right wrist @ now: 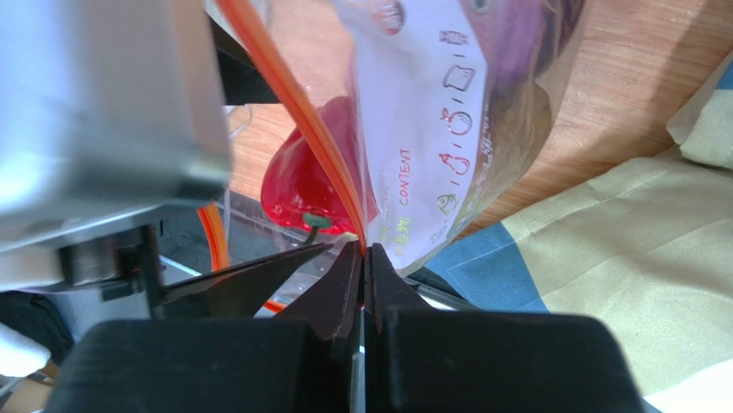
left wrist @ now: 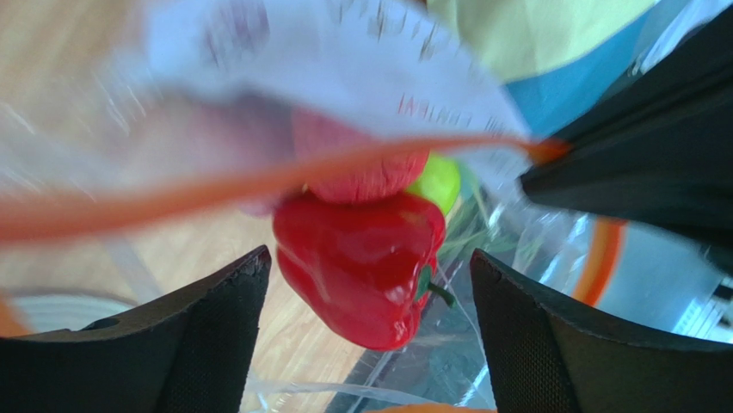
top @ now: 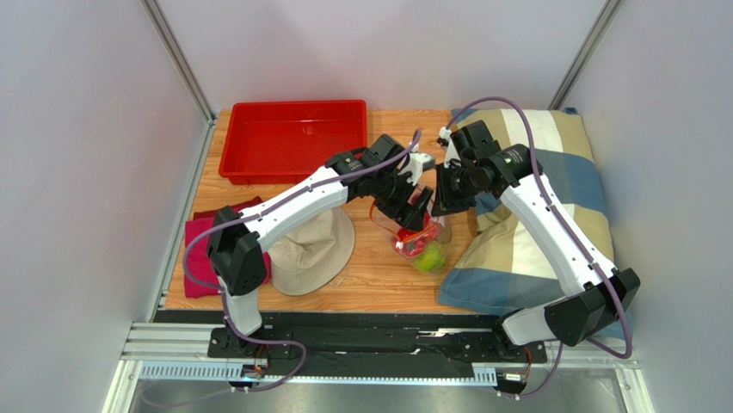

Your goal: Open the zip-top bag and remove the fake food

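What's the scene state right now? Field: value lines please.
left gripper: open, jaws flanking red pepper, not touching it
right gripper: shut on zip-top bag at its orange zipper strip
bag mouth: appears parted
food visible: red pepper, green fruit, pink piece
also on table: red tray, hat, pillow

In the left wrist view the zip-top bag (left wrist: 327, 60) is very close and blurred, its printed text not readable and its edges cut off by the frame, while from the top the left end effector (top: 415, 211) covers its mouth, but red and green fake food (top: 428, 255) is visible.
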`<state>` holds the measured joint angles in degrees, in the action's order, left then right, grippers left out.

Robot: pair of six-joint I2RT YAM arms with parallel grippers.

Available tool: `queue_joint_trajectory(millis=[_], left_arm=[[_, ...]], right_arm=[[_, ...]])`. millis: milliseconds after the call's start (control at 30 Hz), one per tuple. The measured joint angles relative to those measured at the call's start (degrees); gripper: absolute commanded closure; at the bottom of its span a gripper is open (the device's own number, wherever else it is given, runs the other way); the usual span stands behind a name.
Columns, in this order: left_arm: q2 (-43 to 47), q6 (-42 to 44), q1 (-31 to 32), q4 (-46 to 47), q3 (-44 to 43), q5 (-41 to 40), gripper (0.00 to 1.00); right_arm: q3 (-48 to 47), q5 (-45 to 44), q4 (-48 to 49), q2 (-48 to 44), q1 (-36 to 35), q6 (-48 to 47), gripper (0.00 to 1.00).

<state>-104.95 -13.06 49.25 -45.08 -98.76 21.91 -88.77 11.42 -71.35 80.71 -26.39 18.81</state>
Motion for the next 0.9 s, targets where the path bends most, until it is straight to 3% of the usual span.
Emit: queue_joint_trajectory(millis=[233, 667, 867, 900], left_arm=[[1.86, 0.37, 0.35, 0.90, 7.17, 1.68, 0.03], [0.35, -0.57, 2.62, 5.29, 7.63, 1.55, 0.01], [-0.20, -1.25, 3.72, 8.63, 10.27, -1.51, 0.16], [-0.26, -1.44, 3.91, 9.27, 10.82, -2.36, 0.25]], right_arm=[[2.23, 2.27, 0.94, -0.28, 1.42, 0.46, 1.00], [5.25, 5.62, 2.84, -0.55, 1.86, 1.55, 1.00], [7.91, 6.32, 3.43, -0.76, 2.47, 2.14, 1.00], [8.09, 6.38, 3.48, -0.76, 2.49, 2.16, 1.00]])
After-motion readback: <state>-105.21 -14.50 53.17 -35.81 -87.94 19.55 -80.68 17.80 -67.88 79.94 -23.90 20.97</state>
